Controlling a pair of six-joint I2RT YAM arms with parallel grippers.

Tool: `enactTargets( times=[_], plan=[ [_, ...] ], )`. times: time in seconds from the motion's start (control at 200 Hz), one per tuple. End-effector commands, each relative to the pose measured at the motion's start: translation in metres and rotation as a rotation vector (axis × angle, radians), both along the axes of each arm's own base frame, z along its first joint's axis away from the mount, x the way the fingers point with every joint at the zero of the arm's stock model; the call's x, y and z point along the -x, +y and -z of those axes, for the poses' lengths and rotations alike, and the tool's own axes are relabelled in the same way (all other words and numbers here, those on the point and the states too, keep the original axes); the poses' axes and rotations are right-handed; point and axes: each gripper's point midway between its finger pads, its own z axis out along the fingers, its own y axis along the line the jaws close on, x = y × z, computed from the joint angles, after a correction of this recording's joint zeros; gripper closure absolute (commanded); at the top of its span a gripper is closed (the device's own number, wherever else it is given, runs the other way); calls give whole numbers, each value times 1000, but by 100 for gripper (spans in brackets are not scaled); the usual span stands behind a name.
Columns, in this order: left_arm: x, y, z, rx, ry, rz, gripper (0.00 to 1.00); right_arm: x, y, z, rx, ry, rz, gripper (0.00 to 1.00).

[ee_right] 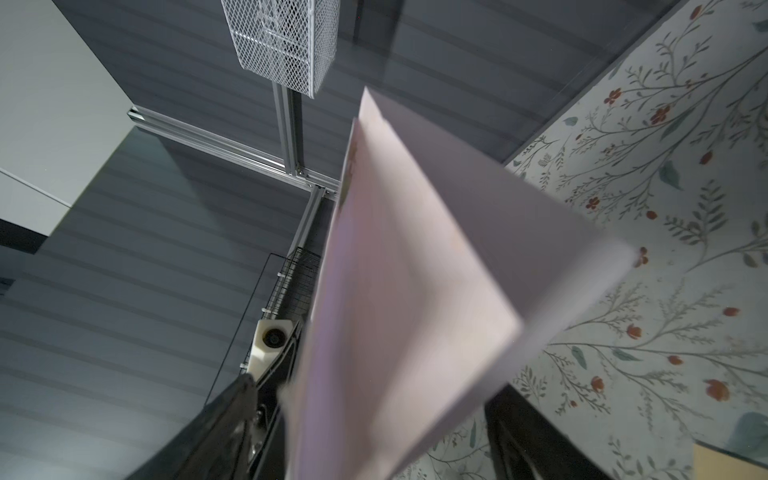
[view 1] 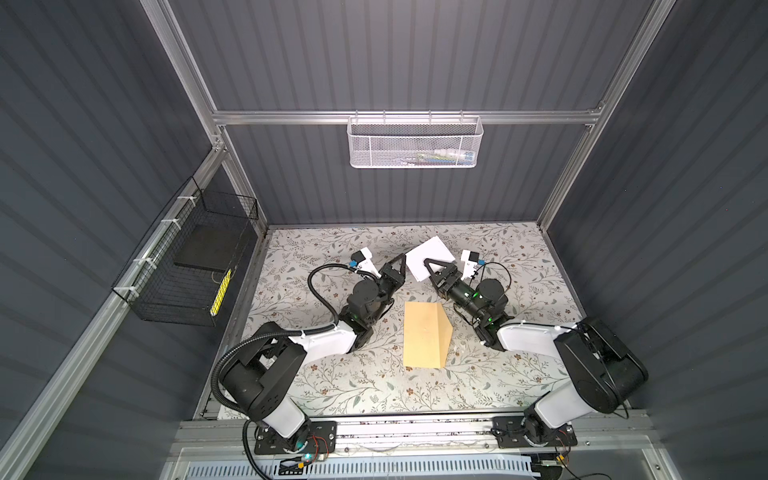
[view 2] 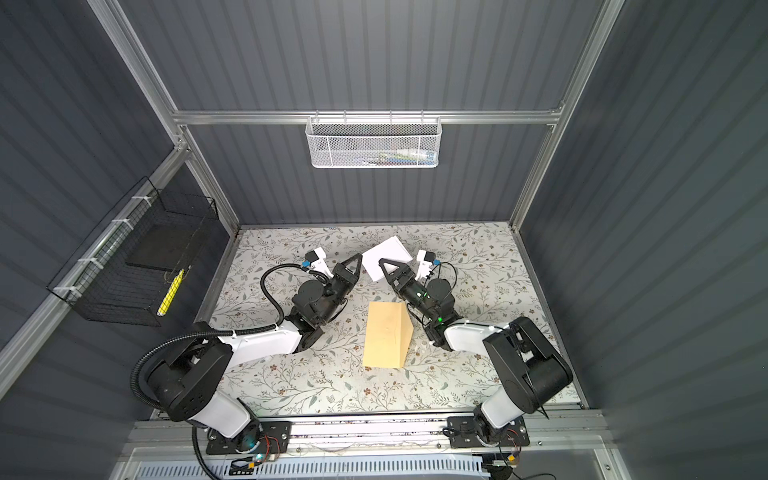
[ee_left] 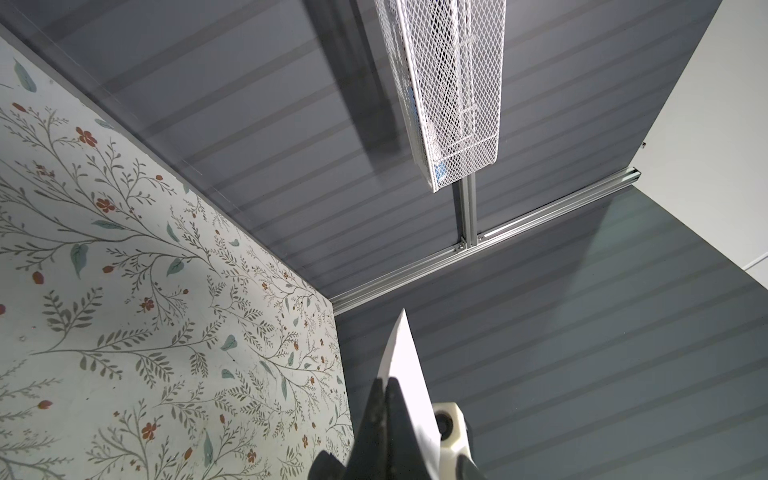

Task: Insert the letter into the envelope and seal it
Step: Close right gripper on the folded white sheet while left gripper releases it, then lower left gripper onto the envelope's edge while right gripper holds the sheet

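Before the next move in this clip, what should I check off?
1. Grip of the left claw on the letter edge: ok.
2. Grip of the right claw on the letter: not ok, jaws apart around it.
3. The letter is lifted off the table: ok.
4. The envelope has its flap open: ok.
5. The envelope mouth is spread for insertion: cannot tell.

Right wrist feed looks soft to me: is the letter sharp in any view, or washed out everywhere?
Right wrist view: the letter sits close to the lens, blurred and pink-tinted; the floral mat behind it reads clearly. Left wrist view: crisp, the letter's edge bright white. Both top views: the letter is blown out, no creases readable, while the envelope is evenly lit.
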Motion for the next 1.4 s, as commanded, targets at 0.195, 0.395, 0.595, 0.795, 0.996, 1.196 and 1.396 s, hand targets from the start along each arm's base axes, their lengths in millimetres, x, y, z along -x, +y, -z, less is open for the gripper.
enactTargets(
  times=[0.195, 0.395, 0.595, 0.795, 0.996, 1.196, 1.396],
  plan=[
    [0, 3, 2, 34, 2, -38, 100, -4, 2, -31, -128, -95, -4, 45],
    [0, 8, 12, 27, 18, -65, 100, -1, 1, -33, -121, -101, -7, 71],
    [0, 11, 20, 27, 35, -82, 100, 3, 0, -33, -111, -98, -16, 92],
    [4, 12, 25, -11, 31, -71, 61, 6, -6, -29, -56, -54, -36, 100],
    [13, 30, 19, -399, 24, -116, 6, 31, -22, -10, 202, 54, -56, 100],
    [36, 26, -20, -739, -254, -4, 0, 77, -62, -11, 560, 162, -43, 100],
    [60, -4, -22, -881, -380, 247, 0, 124, -99, -13, 748, 237, -48, 100]
  ],
)
